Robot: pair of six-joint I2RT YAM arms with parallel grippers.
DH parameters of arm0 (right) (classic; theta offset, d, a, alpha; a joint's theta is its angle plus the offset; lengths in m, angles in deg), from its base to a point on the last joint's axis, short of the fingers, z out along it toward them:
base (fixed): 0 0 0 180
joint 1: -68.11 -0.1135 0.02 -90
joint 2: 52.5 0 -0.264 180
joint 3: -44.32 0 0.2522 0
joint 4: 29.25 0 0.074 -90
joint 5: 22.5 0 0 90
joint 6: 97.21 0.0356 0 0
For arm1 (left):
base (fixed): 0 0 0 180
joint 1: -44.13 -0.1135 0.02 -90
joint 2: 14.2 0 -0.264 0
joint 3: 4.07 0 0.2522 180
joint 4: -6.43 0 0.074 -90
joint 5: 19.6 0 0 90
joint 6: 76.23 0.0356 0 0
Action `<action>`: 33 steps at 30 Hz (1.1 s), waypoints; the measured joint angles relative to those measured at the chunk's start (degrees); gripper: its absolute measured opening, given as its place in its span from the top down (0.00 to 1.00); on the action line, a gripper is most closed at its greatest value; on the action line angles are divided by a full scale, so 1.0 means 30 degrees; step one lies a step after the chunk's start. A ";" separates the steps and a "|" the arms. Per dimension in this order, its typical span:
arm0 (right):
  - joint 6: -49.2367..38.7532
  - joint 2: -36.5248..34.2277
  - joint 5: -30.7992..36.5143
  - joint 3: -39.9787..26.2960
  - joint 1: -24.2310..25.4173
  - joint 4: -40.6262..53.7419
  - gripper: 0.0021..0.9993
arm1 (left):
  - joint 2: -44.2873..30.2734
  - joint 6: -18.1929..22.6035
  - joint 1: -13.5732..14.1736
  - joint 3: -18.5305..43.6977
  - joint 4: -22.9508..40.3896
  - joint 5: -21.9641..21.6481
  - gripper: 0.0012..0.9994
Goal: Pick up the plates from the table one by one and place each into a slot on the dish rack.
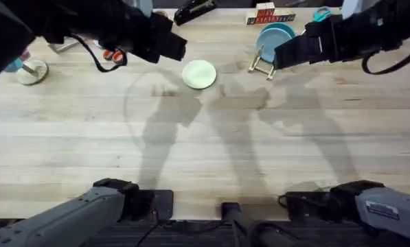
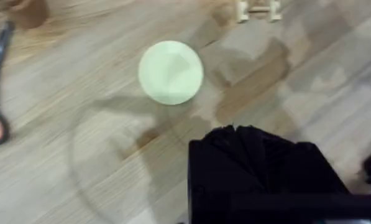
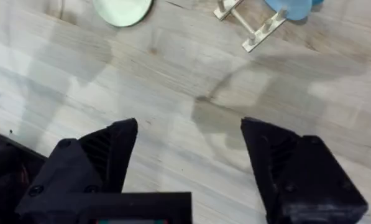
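Observation:
The cream plate (image 1: 199, 74) lies flat on the table (image 1: 205, 144) at the far middle; it also shows as a pale disc, the cream plate (image 2: 171, 72). My left gripper (image 1: 172, 45) hovers just left of it, fingers together with nothing in them. The light blue plate (image 1: 275, 38) stands upright in the dish rack (image 1: 262, 66) at the far right. My right gripper (image 3: 188, 146) is open and empty, hanging beside the rack (image 3: 252, 26) over bare wood, with the blue plate (image 3: 289, 7) and cream plate (image 3: 123, 9) beyond it.
Orange-handled scissors (image 1: 109, 55) lie left of the left gripper. A small round dish (image 1: 31, 71) sits at the far left. Wooden blocks (image 1: 265, 15), a teal item (image 1: 321, 14) and a black tool (image 1: 194, 9) line the back edge.

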 joint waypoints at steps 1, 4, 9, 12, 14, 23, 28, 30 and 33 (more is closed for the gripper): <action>0.0004 0.0000 -0.0003 0.0000 0.0000 0.0000 0.00 | -0.0085 0.0000 -0.0042 0.0000 0.0000 0.0391 0.96; 0.0004 0.0002 -0.0003 0.0000 0.0000 0.0000 0.00 | -0.0575 0.0000 -0.0357 0.0005 0.0007 0.1632 0.96; 0.0004 0.0000 0.0004 0.0000 0.0000 0.0000 0.00 | -0.1931 0.0000 -0.1904 0.0624 0.0099 0.3468 0.96; 0.0004 0.0001 0.0004 0.0000 0.0000 -0.0007 0.00 | -0.3105 -0.0014 -0.2904 0.1854 0.0835 0.4820 0.96; 0.0004 0.0000 -0.0002 0.0000 0.0000 -0.0015 0.00 | -0.4225 0.0026 -0.3327 0.3125 0.1981 0.5458 0.96; 0.0004 0.0000 0.0003 0.0000 0.0000 -0.0015 0.00 | -0.9298 0.1719 -0.3402 0.6222 0.3264 0.6554 0.96; 0.0004 0.0000 0.0002 0.0000 0.0000 -0.0015 0.00 | -1.0642 0.2348 -0.3552 0.6222 0.2921 0.6687 0.96; 0.0004 0.0007 0.0004 0.0000 0.0000 -0.0015 0.00 | -1.1653 0.2857 -0.3957 0.6222 0.2454 0.7412 0.96; 0.0004 0.0000 0.0004 0.0000 0.0000 -0.0015 0.00 | -1.2483 0.3052 -0.4166 0.6222 0.1905 0.8034 0.96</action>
